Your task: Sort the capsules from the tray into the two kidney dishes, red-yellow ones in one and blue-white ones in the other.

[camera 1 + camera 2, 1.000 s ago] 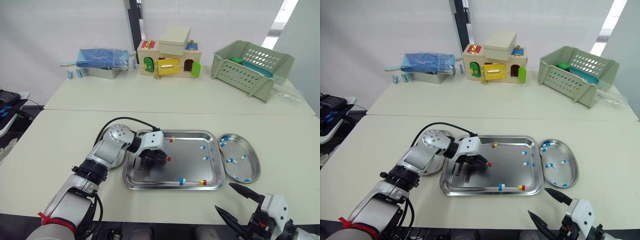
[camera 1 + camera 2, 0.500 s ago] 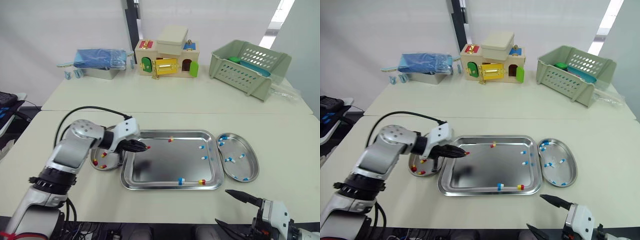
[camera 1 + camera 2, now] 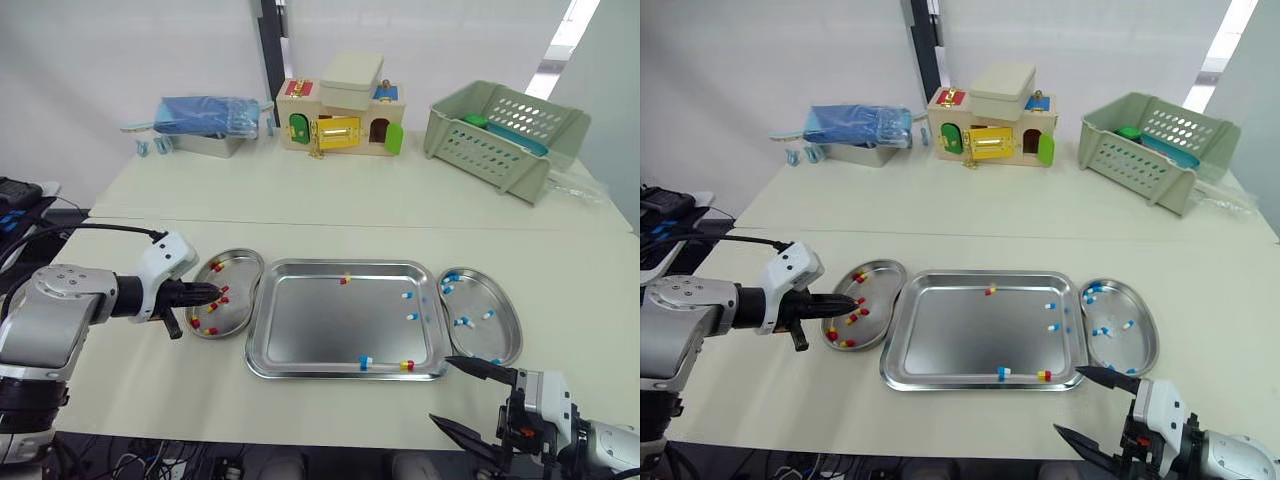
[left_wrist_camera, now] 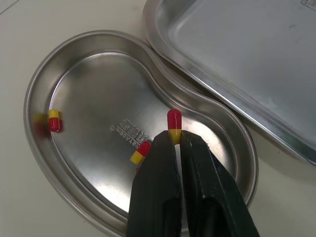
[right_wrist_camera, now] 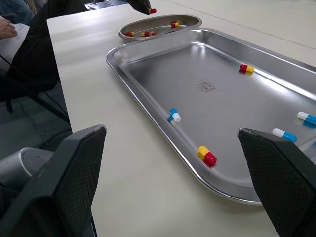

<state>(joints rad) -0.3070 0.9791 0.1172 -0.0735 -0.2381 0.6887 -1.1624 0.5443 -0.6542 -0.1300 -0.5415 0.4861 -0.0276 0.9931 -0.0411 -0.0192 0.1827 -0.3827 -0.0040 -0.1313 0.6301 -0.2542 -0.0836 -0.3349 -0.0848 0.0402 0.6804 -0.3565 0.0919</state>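
My left end effector point(image 4: 177, 139) is clenched on a red-yellow capsule point(image 4: 174, 123), poised over the left dish point(image 4: 74, 69) toward the tabletop's left edge. This looks like the delivery step: I'd release next, then go for the tray point(image 3: 320, 325). The right end effector point(image 3: 440, 389) gapes at the front edge.

You have two pale tables pushed together, with a thin line between them. On the near table point(image 3: 560, 270) a shiny metal tray point(image 3: 320, 325) lies flat in the middle. A bean-shaped metal dish sits just beside it on each side, the left dish point(image 3: 240, 266) and the right dish point(image 3: 502, 338). On the far table point(image 3: 330, 190) stand a metal tin point(image 3: 215, 147), a wooden toy house point(image 3: 340, 118) and a green basket point(image 3: 500, 125), set apart from each other.
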